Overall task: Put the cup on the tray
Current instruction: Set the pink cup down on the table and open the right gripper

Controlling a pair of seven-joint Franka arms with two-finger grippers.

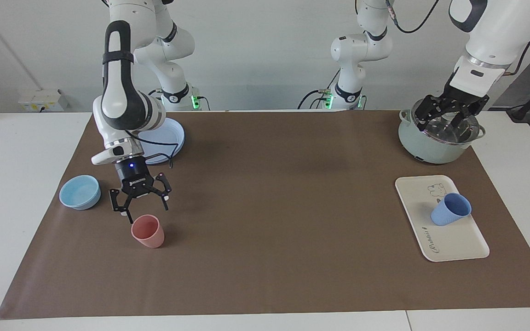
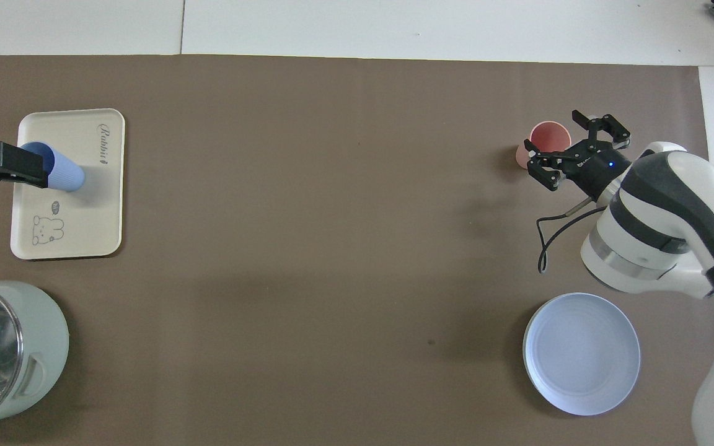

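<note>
The periwinkle-blue cup (image 1: 450, 210) stands on the cream-white tray (image 1: 453, 243) with the bear print, at the left arm's end of the table. It also shows in the overhead view (image 2: 67, 177) on the tray (image 2: 84, 223). My left gripper (image 1: 451, 116) is open and empty, raised over the table, clear of the cup. In the overhead view it (image 2: 7, 164) covers the cup's rim. My right gripper (image 1: 144, 209) is open just above a pink cup (image 1: 147, 231), not holding it. They also show in the overhead view: gripper (image 2: 560, 147), pink cup (image 2: 546, 139).
A pale green pot (image 1: 430, 145) with a glass lid stands nearer to the robots than the tray, also in the overhead view (image 2: 35, 347). A round blue plate (image 1: 170, 138) (image 2: 580, 353) and a low light-blue bowl (image 1: 80, 191) lie at the right arm's end.
</note>
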